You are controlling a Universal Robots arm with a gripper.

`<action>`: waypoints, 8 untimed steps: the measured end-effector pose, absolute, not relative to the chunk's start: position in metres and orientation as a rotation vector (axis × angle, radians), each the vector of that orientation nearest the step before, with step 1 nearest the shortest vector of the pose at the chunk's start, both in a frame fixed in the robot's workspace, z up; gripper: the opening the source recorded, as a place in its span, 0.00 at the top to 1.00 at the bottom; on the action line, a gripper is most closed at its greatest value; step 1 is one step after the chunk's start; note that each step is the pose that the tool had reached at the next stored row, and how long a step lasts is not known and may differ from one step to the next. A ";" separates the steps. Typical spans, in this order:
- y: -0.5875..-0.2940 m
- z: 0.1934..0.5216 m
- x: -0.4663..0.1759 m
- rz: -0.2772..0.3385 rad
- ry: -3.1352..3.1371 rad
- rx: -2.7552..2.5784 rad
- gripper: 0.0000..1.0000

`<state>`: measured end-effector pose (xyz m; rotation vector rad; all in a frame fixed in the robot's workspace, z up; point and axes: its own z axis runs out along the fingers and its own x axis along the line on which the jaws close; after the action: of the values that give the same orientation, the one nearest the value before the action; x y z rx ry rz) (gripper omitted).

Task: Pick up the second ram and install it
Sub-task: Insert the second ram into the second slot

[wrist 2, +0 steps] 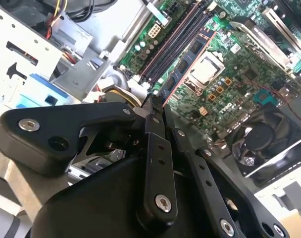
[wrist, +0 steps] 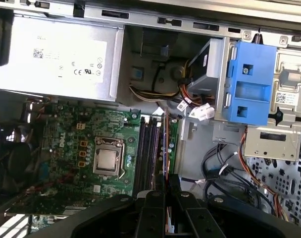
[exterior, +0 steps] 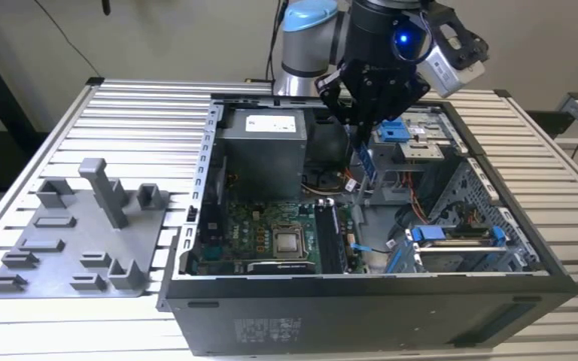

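— Right, the pincer (exterior: 361, 141) is over the open computer case (exterior: 369, 289), hanging from the arm (exterior: 304, 45) above the inside of the box. What's it got?

— It's got the second ram (exterior: 366, 162)! The stick is nipped near its middle and lies lengthwise across the fingertips. In the exterior view it's a thin bluish strip just under the fingertips, up in the air and clear of the motherboard (exterior: 259, 229).

— And from the wrist cameras?

— In both wrist views the black fingers (wrist 2: 154, 144) are pressed together on the stick. You see it almost edge-on, an orange line with a sliver of board and chips beside it.

— Where does it sit against the memory slots (wrist: 148, 148)?

— In the first wrist view it runs parallel with those dark slots. It looks just beside them, on the side away from the processor socket (wrist: 107, 159). I can't tell whether any slot is filled.

— Quick look around the case?

— The grey power supply (wrist: 56, 57) is at the far wall, with a blue bracket (wrist: 249, 84) on the drive cage. A black fan (wrist 2: 262, 141) is near the board's edge.

— And outside the box?

— The grey tray (exterior: 78, 241) with its blocks and post lies on the slatted counter (exterior: 138, 113). It's at the exterior view's left, well apart from the pincer.
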<state>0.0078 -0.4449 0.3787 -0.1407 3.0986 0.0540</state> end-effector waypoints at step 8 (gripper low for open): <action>-0.445 0.379 0.008 0.054 3.099 -0.140 0.86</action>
<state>0.0078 -0.4449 0.3787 -0.1401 3.0986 0.0540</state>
